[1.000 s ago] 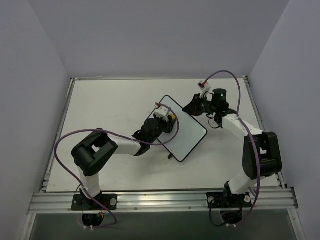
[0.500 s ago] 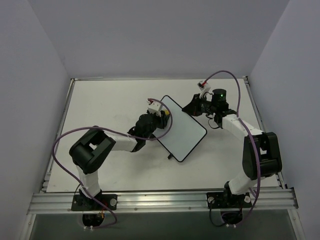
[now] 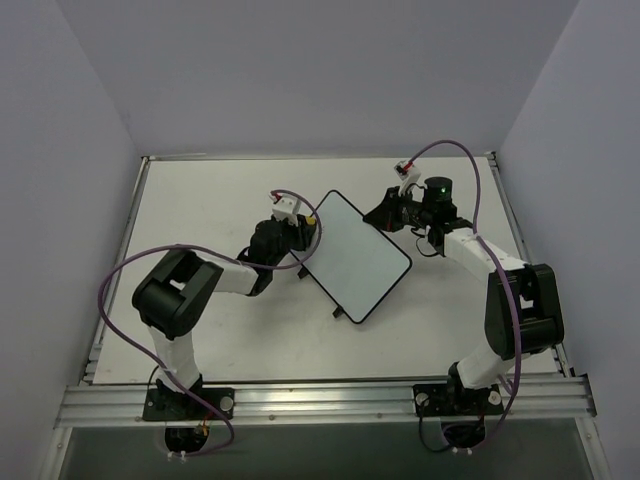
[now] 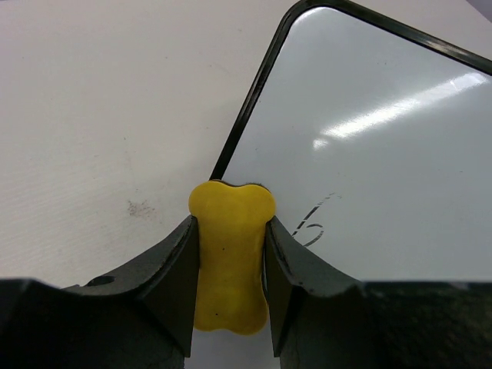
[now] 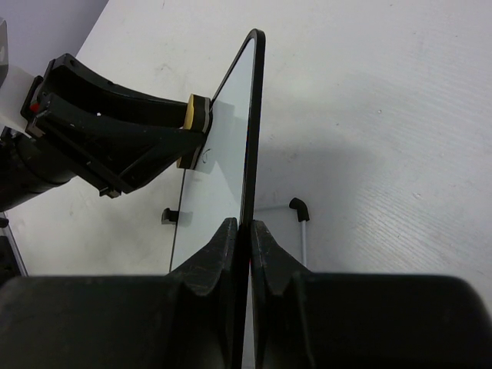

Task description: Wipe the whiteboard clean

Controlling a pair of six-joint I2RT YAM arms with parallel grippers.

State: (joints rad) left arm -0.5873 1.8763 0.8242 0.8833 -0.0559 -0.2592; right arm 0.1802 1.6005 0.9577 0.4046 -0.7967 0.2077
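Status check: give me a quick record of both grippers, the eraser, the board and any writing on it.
Left gripper: shut on eraser
Right gripper: shut on whiteboard, clamping its edge
Eraser position: yellow tip at the board's frame, on the left arm's side
Writing: a few small dark strokes beside the eraser; the face otherwise looks clean
Task state: not finished

Overhead and far back, from the near edge, looking down on the whole table (image 3: 200, 200). At the left wrist, close up, facing forward past the eraser (image 4: 231, 254) onto the board (image 4: 369, 138). At the right wrist, close up, sighting edge-on along the board. Shared across all three: board and eraser.
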